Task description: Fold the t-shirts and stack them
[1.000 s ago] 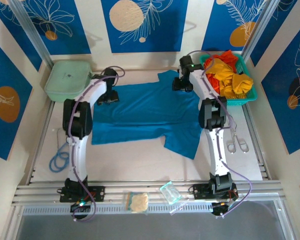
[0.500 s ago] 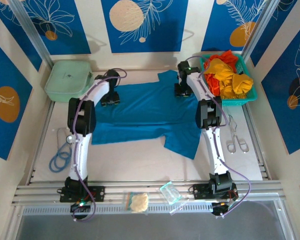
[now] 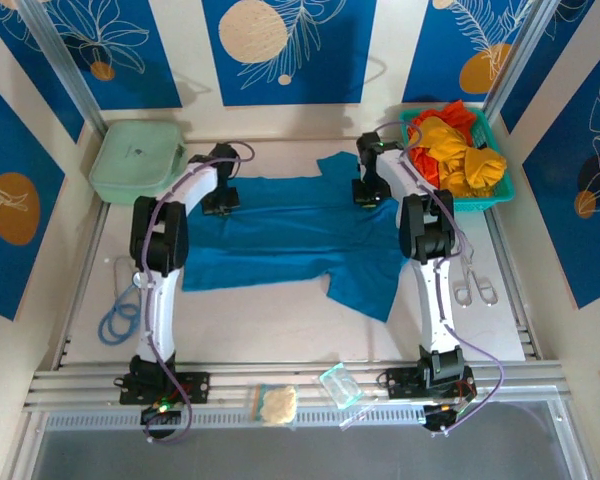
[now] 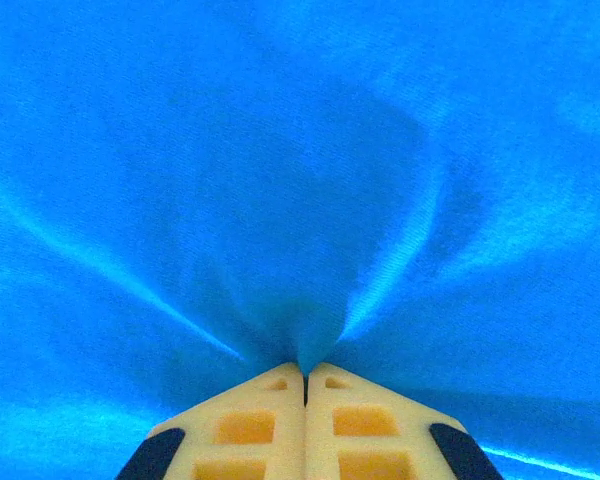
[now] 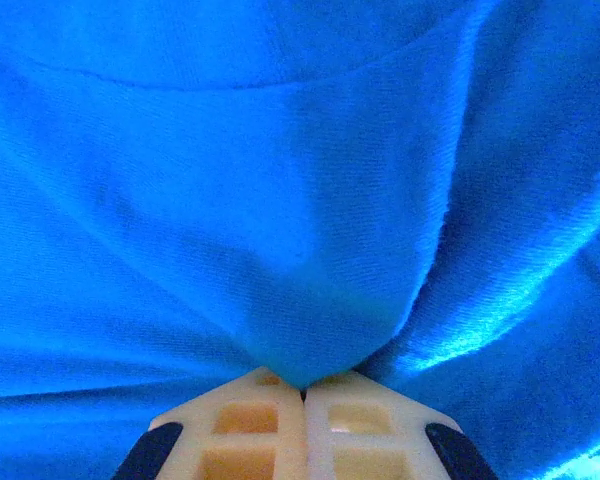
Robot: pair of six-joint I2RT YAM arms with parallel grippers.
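Covering much of the desk (image 3: 280, 320), the teal shirt (image 3: 290, 240) lay spread flat, reaching from the left tool (image 3: 220, 203) across to the right tool (image 3: 368, 192). One sleeve trailed back toward the arm bases on the right tool's side. A teal basket (image 3: 485, 204) stood just right of the right tool, holding bunched yellow shirts (image 3: 465, 155) with a red shirt (image 3: 458, 112) at the far end. A pale green case (image 3: 135, 165) rested just left of the left tool.

The left tool sat on the shirt's far left edge, and the right tool on its far right edge, beside the upper sleeve. In each wrist view the fingers were pressed together, with a pinch of teal cloth drawn in at the tips and creases fanning away. Both tools were clamped on the teal shirt. Scissors (image 3: 475, 285) lay on the desk, nearer the bases than the right tool and beside its arm.
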